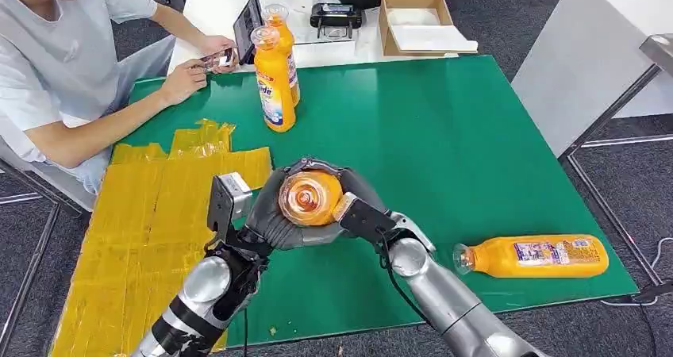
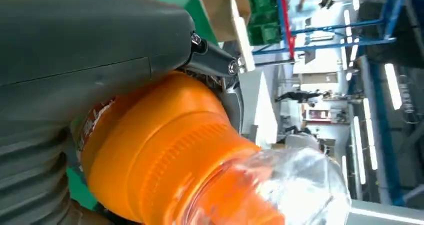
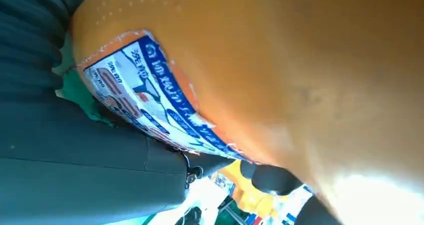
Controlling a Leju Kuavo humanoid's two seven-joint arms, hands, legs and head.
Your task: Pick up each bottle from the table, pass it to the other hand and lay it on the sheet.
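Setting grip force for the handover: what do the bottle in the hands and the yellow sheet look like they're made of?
The bottle looks like smooth, glossy orange plastic with a clear cap and a printed paper or film label; light glints off it between the left hand and right hand. The yellow sheet looks like thin, shiny film or taped strips, wrinkled and ragged-edged; which one is unclear.

You have open green table [image 1: 444, 151] right of centre. Two upright bottles [image 1: 275, 79] stand far left, a person's forearm [image 1: 119, 115] reaches across beside them, and a lying bottle [image 1: 532, 256] blocks the near right.
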